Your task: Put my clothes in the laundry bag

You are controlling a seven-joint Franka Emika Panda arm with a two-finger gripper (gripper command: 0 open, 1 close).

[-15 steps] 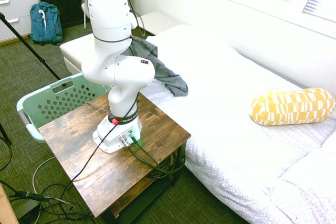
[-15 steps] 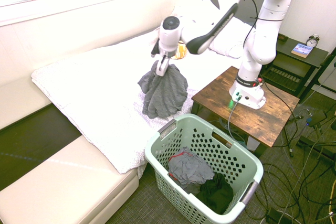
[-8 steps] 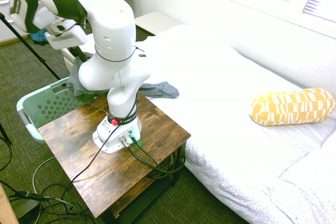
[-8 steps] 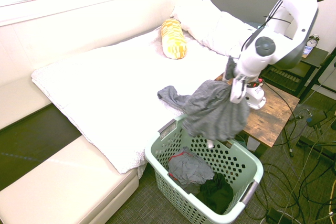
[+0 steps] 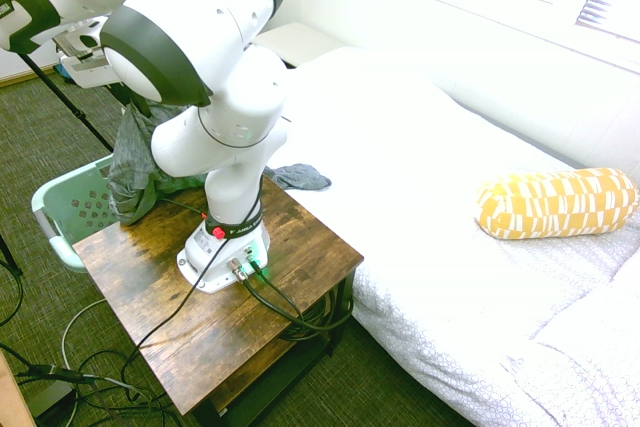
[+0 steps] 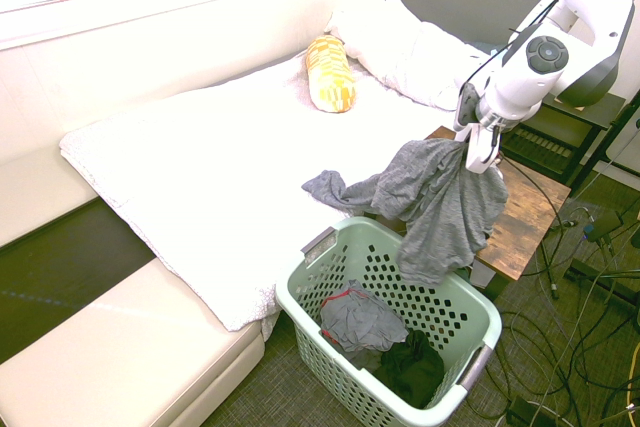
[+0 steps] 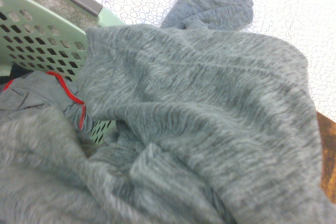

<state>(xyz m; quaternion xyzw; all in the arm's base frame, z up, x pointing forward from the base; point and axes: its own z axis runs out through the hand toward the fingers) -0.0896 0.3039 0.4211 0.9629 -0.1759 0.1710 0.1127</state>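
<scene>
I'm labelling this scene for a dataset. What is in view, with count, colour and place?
grey garment: one, dark grey, hanging from the claw over the basket's far rim, one sleeve trailing on the bed
laundry basket: one, mint green, on the floor beside the bed
clothes in basket: grey and black pieces, count unclear
bolster pillow: one, yellow patterned, on the bed
white pillows: two at least, at the bed's head
bed: one, white
wooden table: one, brown, beside the bed
claw: one, white, shut on the garment
</scene>
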